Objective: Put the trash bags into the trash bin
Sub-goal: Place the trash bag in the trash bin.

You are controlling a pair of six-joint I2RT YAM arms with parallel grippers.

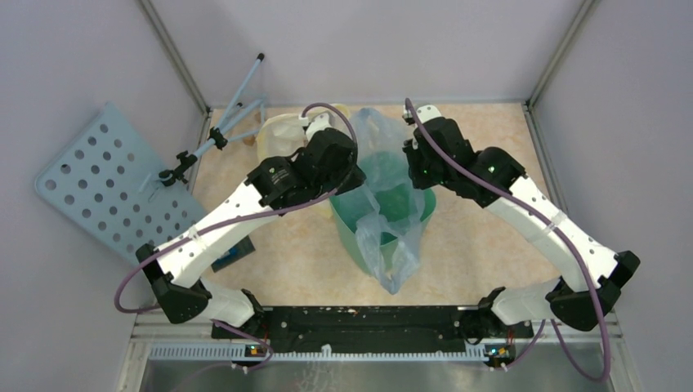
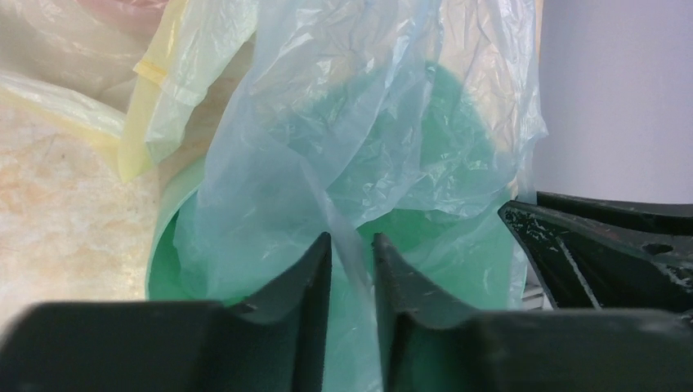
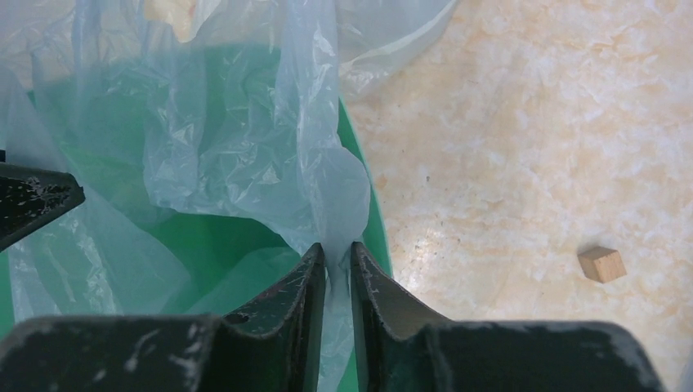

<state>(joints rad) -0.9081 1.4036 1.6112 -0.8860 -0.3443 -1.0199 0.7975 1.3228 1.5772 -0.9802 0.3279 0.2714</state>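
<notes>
Right gripper (image 3: 335, 255) pinches the pale-blue trash bag (image 3: 245, 139); left gripper (image 2: 351, 245) straddles it, hold unclear; slipping film could slump outside the mint-green trash bin (image 3: 373, 216).

The bin (image 1: 347, 233) has a crowded mouth. The pale-blue bag (image 1: 396, 261) fills it and spills over the rim at 6 o'clock, with the left gripper (image 2: 353, 249) at 10 and the right gripper (image 3: 337, 253) at 2. A whitish bag (image 1: 282, 135) blocks 11 o'clock. Bare surface (image 1: 482, 245) lies open at 5 and 7 o'clock. A small wooden block (image 3: 602, 264) sits near the right gripper.
</notes>
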